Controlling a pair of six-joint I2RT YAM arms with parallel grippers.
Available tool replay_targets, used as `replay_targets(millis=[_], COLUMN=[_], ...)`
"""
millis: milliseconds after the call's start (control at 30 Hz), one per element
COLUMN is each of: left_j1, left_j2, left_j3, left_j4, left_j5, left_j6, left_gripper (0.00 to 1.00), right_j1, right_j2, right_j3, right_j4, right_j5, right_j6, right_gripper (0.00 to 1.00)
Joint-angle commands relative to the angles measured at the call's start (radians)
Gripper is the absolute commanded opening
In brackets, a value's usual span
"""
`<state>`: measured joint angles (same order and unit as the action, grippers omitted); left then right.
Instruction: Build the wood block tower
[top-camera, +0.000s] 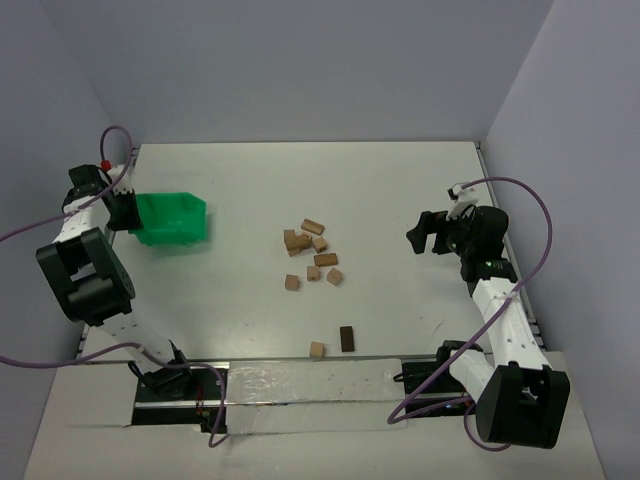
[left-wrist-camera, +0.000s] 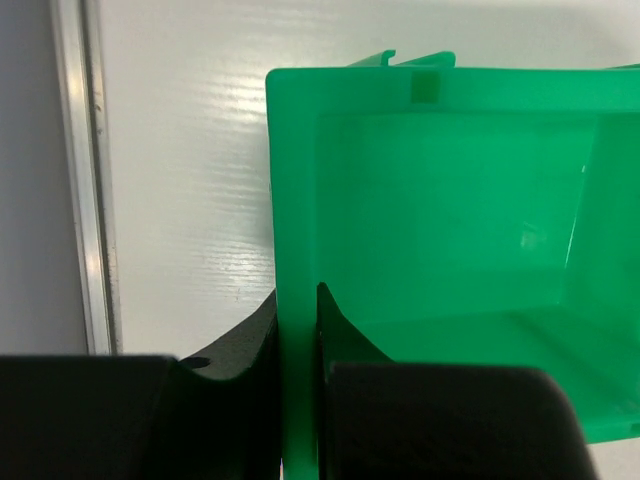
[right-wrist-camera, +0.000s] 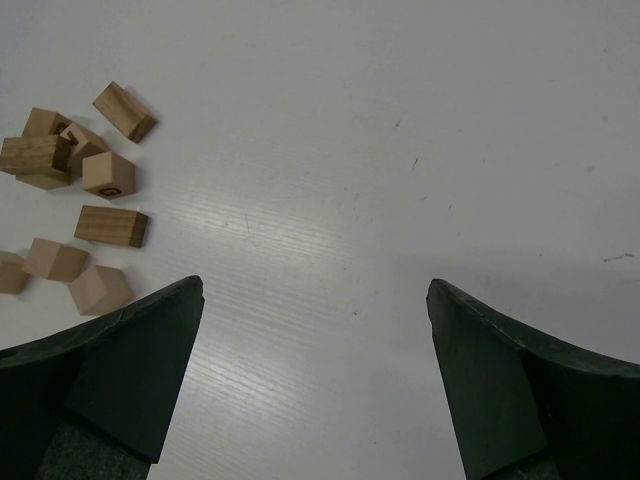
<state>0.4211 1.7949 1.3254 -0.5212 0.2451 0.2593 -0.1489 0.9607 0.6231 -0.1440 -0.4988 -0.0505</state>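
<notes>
Several light-tan wood blocks (top-camera: 310, 250) lie scattered loose in the middle of the table; they also show at the left of the right wrist view (right-wrist-camera: 85, 190). Two more lie nearer the front: a tan cube (top-camera: 317, 349) and a dark block (top-camera: 347, 338). No tower stands anywhere. My left gripper (left-wrist-camera: 298, 330) is shut on the left wall of the green bin (left-wrist-camera: 450, 250), at the table's far left (top-camera: 170, 217). My right gripper (right-wrist-camera: 315, 290) is open and empty above bare table, to the right of the blocks (top-camera: 432, 232).
The green bin looks empty inside. A metal strip (left-wrist-camera: 85, 180) runs along the table's left edge beside the bin. A clear taped strip (top-camera: 300, 385) lies along the front edge between the arm bases.
</notes>
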Motion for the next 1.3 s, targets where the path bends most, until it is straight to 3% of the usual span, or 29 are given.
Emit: replay_targets(millis=[0, 300, 900, 1067, 1267], left_j1=[0.026, 0.044, 0.050, 0.051, 0.003], left_j2=[-0.005, 0.006, 0.015, -0.058, -0.206], left_j3=[-0.016, -0.031, -0.015, 0.056, 0.121], left_j4=[0.067, 0.087, 0.082, 0.044, -0.014], left_j5=[0.060, 0.026, 0.030, 0.092, 0.211], left_j6=[0.055, 0.104, 0.122, 0.115, 0.149], left_gripper=[0.04, 0.09, 0.49, 0.61, 0.65], right_j1=[-0.006, -0.006, -0.006, -0.008, -0.007], right_j2=[-0.012, -0.011, -0.005, -0.005, 0.001], right_j3=[0.051, 0.050, 0.049, 0.050, 0.052], right_j4=[0.011, 0.012, 0.012, 0.016, 0.017], right_j5=[-0.008, -0.007, -0.011, -0.013, -0.015], right_j6=[-0.012, -0.009, -0.008, -0.007, -0.003], right_gripper=[1.00, 1.00, 1.00, 1.00, 1.00])
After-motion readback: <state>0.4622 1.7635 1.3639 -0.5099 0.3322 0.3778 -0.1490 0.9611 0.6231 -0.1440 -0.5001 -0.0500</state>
